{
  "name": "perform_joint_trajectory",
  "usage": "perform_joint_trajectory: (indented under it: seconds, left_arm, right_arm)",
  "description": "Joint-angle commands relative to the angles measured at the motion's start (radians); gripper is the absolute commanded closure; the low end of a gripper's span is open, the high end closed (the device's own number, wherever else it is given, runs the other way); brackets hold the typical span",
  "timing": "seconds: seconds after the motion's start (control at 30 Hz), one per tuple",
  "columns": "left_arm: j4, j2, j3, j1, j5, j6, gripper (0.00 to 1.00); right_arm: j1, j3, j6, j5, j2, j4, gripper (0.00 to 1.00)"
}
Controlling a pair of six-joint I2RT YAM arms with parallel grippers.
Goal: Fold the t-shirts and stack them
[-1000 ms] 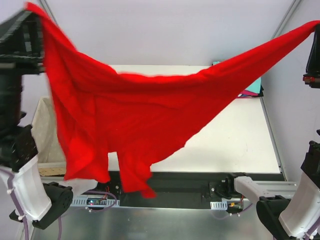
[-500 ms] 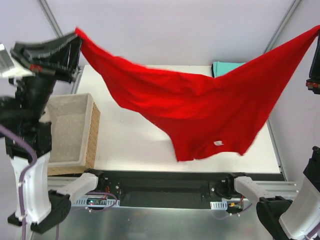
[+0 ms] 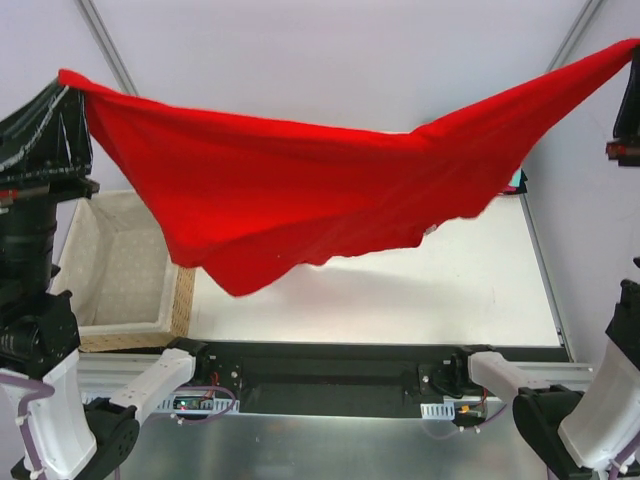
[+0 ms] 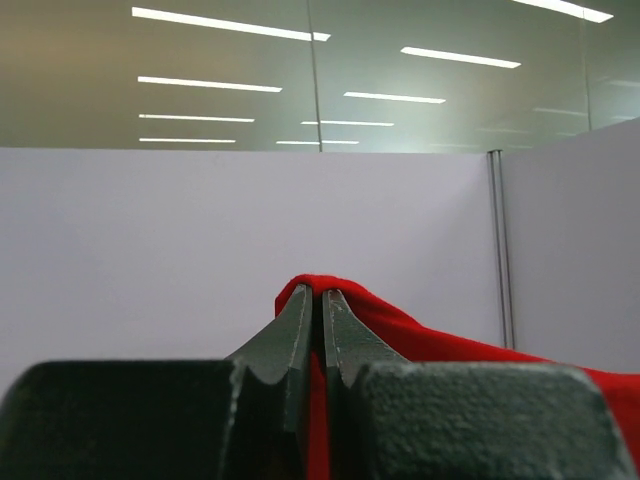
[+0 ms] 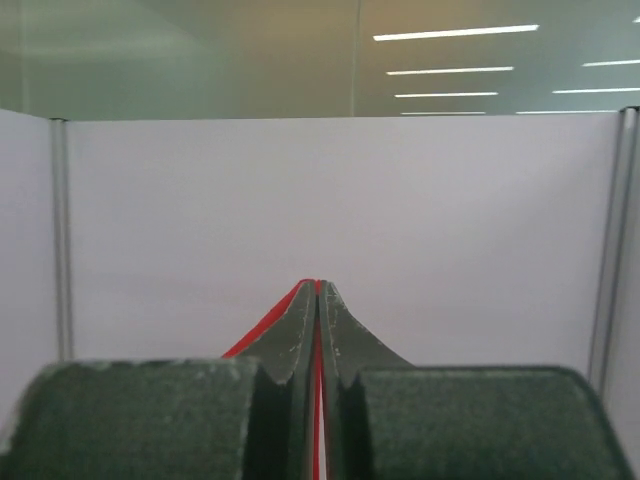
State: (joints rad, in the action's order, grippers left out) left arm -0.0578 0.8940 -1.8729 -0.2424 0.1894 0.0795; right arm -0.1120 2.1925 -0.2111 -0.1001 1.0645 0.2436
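- The red t-shirt (image 3: 300, 200) hangs in the air over the table (image 3: 450, 290), stretched from 10 o'clock to 2 o'clock.
- Left gripper (image 4: 321, 300): fingers pressed together, pinching one red corner.
- Right gripper (image 5: 317, 290): fingers likewise clamped on the opposite corner.
- A teal sliver (image 3: 518, 182) at 2 o'clock is possibly a folded shirt.
- The wicker basket (image 3: 120, 270) sits at 8 o'clock.

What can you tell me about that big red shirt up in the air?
The red t-shirt is plain, bright, soft-looking cloth. It is stretched wide in the air like a hammock, sagging in the middle, its lower edge rippled. The left gripper pinches one end high on the left; the right gripper pinches the other end high on the right. It hangs above the white table and seems to touch only the grippers.
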Motion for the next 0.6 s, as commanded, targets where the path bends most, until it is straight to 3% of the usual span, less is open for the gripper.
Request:
perform_joint_trajectory:
  seconds: [0.0,0.13,0.3,0.57]
  left_arm:
    - [-0.103,-0.142,0.058,-0.001,0.120,-0.009,1.00]
    - [-0.224,-0.213,0.158,-0.001,0.062,-0.006,1.00]
    - [-0.171,-0.142,0.077,-0.001,0.079,0.005,1.00]
    - [-0.192,-0.178,0.153,-0.001,0.090,0.035,1.00]
  right_arm:
    - [0.009,-0.054,0.039,-0.197,-0.190,-0.134,0.99]
    - [0.018,-0.068,0.029,-0.167,-0.238,-0.163,0.99]
    - [0.018,0.012,0.029,-0.115,-0.170,-0.105,0.99]
    - [0.018,0.076,0.032,-0.133,-0.163,-0.113,0.99]
